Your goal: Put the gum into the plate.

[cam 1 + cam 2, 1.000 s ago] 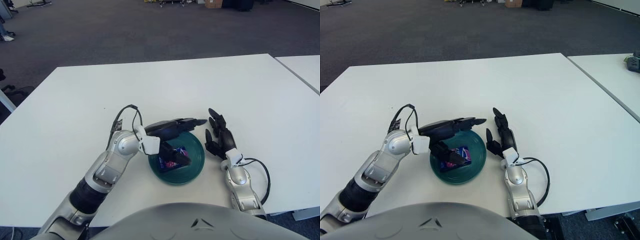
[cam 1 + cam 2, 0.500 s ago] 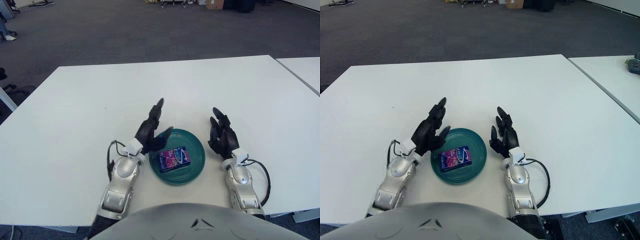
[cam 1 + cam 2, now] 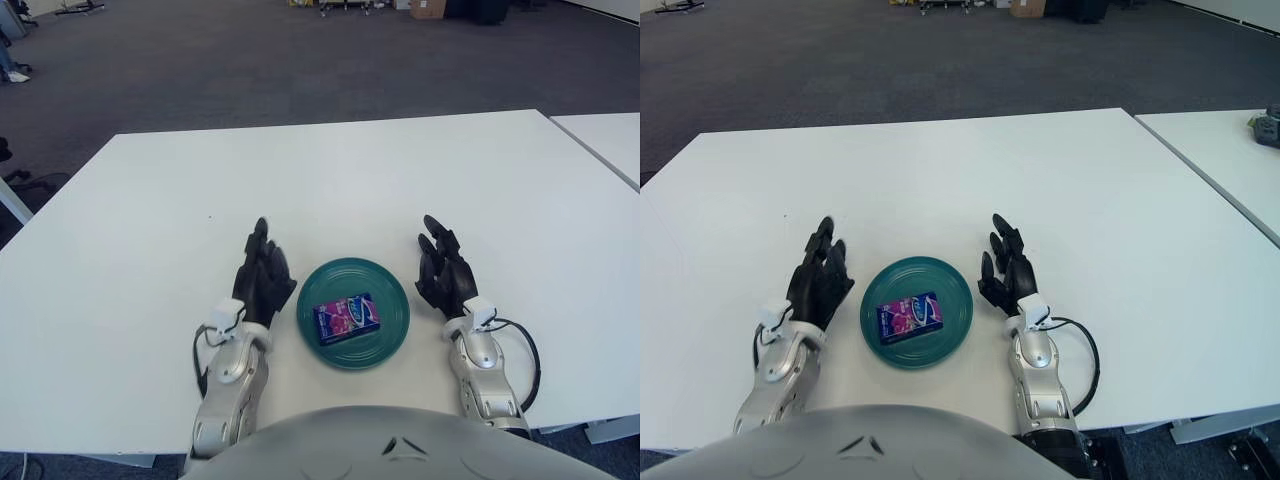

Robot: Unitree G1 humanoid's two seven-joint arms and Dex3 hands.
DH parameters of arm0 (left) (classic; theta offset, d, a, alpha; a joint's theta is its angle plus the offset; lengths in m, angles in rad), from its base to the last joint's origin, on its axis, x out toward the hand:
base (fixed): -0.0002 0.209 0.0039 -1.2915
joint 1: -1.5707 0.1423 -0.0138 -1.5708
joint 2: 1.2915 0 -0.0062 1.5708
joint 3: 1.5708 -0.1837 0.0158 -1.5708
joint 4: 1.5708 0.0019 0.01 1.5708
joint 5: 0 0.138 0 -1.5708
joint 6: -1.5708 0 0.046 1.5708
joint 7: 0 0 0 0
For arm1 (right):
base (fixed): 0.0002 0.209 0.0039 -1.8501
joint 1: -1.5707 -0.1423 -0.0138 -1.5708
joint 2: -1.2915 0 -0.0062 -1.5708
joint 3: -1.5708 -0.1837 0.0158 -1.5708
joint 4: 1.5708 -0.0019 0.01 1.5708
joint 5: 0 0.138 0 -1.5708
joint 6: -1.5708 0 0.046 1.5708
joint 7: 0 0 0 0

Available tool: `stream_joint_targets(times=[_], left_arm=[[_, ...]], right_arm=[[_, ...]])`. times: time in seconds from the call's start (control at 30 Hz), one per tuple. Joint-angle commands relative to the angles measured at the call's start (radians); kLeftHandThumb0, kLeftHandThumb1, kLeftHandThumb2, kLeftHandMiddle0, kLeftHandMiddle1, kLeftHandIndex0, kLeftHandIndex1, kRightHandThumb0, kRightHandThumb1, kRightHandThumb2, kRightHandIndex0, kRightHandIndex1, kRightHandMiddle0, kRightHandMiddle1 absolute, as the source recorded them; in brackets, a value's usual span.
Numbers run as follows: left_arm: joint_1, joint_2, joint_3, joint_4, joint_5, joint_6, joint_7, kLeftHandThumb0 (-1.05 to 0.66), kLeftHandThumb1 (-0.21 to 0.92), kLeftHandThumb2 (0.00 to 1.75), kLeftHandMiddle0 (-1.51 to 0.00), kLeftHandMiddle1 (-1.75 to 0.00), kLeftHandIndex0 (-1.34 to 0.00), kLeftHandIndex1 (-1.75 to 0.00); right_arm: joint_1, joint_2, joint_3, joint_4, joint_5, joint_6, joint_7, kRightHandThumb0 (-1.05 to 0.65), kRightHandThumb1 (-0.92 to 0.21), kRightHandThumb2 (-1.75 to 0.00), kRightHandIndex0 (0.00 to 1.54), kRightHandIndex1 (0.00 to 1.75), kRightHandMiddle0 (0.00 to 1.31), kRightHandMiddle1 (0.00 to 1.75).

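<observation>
A purple and blue gum pack [image 3: 346, 319] lies flat in the middle of the teal plate [image 3: 392, 295] on the white table. My left hand [image 3: 262, 276] shows just left of the plate, fingers close together and holding nothing. My right hand [image 3: 442, 269] shows just right of the plate, its fingers relaxed and empty. Neither hand touches the plate or the gum.
The white table [image 3: 330, 180] stretches far ahead and to both sides. A second white table [image 3: 612, 135] stands at the right, with a narrow gap between. Grey carpet lies beyond.
My left hand has let go of the gum and pulled back off the plate to its left side, fingers now close together. The gum stays in the plate. The right hand barely moved.
</observation>
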Motion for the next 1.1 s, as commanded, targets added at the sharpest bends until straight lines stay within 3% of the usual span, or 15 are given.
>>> stream_joint_targets(times=[0.0, 0.1, 0.23, 0.6, 1.07], left_arm=[[0.011, -0.039, -0.027, -0.014, 0.001, 0.007, 0.023, -1.05, 0.92, 1.00, 0.00, 0.00, 0.00, 0.00], [0.049, -0.040, -0.050, -0.004, 0.008, -0.024, 0.026, -1.05, 0.92, 1.01, 0.00, 0.00, 0.00, 0.00], [0.070, -0.031, -0.065, -0.017, -0.007, 0.002, 0.026, -1.05, 0.92, 1.04, 0.00, 0.00, 0.00, 0.00], [0.118, 0.043, -0.030, -0.027, -0.043, 0.052, -0.027, -1.05, 0.92, 1.13, 0.00, 0.00, 0.00, 0.00], [0.148, 0.051, -0.036, 0.040, -0.033, -0.007, -0.060, -1.05, 0.92, 1.18, 0.00, 0.00, -0.03, -0.02]], right_arm=[[0.054, -0.001, 0.002, 0.055, 0.000, 0.078, 0.003, -0.73, -0.92, -0.82, 0.21, 0.00, 0.00, 0.40], [0.056, -0.002, 0.004, 0.052, 0.005, 0.075, 0.011, -0.74, -0.92, -0.83, 0.21, 0.00, 0.00, 0.40], [0.063, -0.001, 0.007, 0.043, 0.020, 0.068, 0.027, -0.74, -0.92, -0.82, 0.20, 0.00, 0.00, 0.41], [0.085, -0.017, 0.018, -0.006, 0.053, 0.083, 0.089, -0.73, -0.92, -0.85, 0.16, 0.00, 0.00, 0.34], [0.108, -0.042, 0.029, -0.053, 0.059, 0.152, 0.130, -0.76, -0.92, -0.91, 0.10, 0.00, 0.00, 0.19]])
